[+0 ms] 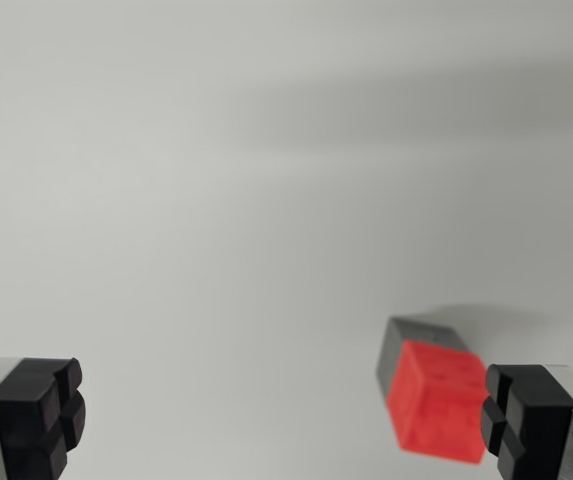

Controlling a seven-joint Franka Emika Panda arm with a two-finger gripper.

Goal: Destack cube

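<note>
The tool [281,420] gapes wide, empty. The red plastic cube [436,405], atop a grey block [406,345], sits beside its right pad; shift right to centre it before closing.

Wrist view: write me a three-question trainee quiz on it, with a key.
1. True or false: the claw is shut on the red cube.
2. Which finger is the red cube nearest? A: the one at the wrist view's left. B: the one at the wrist view's right.
3. What colour is the block directly under the red cube?

Key:
1. False. The jaws stand wide apart, gripping nothing.
2. B.
3. Grey.
</note>
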